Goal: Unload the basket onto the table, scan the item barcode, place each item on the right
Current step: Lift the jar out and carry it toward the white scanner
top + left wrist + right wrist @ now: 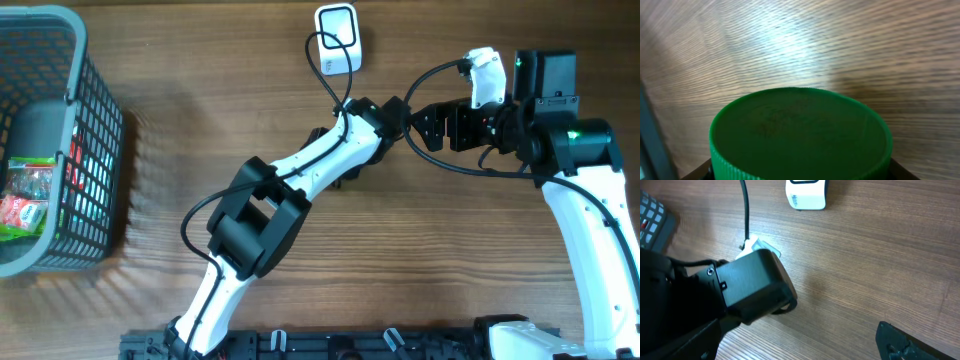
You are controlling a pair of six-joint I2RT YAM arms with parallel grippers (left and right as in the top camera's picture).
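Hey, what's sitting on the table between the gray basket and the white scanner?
Nothing: in the overhead view, only bare wooden table lies between the gray basket and the white scanner.

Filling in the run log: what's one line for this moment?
left gripper: shut on green-lidded item | right gripper: open | white scanner: untouched

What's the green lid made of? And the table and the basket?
The lid looks like matte plastic, with a ridged edge. The table looks like wood or wood-look laminate: streaky grain, slight sheen. The basket seems grey plastic, moulded in a grid.
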